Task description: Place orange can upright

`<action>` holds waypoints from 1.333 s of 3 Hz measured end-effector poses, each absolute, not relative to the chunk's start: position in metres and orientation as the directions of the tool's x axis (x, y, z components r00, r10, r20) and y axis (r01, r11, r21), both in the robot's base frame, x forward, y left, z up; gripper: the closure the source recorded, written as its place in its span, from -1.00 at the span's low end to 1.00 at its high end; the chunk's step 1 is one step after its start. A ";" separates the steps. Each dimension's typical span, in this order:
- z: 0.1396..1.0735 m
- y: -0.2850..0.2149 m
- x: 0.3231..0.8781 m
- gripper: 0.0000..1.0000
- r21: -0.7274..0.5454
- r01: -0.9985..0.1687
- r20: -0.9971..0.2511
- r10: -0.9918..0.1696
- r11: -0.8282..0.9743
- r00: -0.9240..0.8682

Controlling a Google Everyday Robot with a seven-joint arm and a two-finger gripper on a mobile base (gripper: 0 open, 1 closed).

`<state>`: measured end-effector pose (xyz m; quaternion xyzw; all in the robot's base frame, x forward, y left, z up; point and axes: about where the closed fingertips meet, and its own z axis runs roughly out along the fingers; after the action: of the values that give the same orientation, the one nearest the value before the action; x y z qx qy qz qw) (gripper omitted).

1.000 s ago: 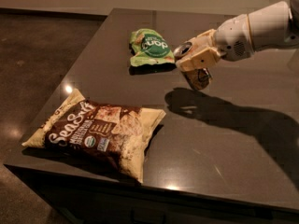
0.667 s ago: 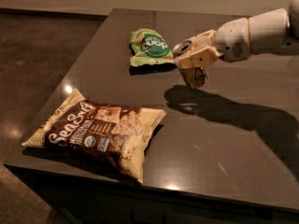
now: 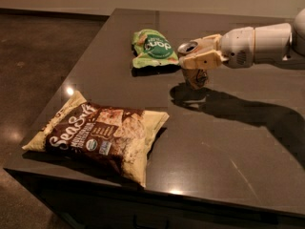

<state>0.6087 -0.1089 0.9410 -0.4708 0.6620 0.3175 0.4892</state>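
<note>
The orange can [image 3: 195, 76] is a small orange-brown can with a silver top. It is held tilted slightly, top end up and to the left, a little above the dark table [image 3: 228, 137]. My gripper [image 3: 194, 60] reaches in from the right on a white arm and is shut on the can, its cream fingers [image 3: 202, 61] across the can's upper part. The can's shadow lies on the table just below it.
A green snack bag [image 3: 153, 48] lies flat just left of the gripper. A large brown-and-cream chip bag [image 3: 97, 133] lies near the table's front left corner. The table's left and front edges drop to a dark floor.
The gripper with the can has shifted slightly left and down toward the table; the bags have not moved.
</note>
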 end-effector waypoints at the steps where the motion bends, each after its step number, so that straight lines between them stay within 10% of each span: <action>1: 0.939 -0.112 0.612 1.00 -0.034 -0.932 -0.958 -0.276 0.360 -0.072; 4: 0.929 -0.125 0.618 -0.18 0.027 -0.926 -0.989 -0.126 0.375 -0.080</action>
<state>0.6183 -0.1252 0.9293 -0.4157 0.6328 0.3735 0.5359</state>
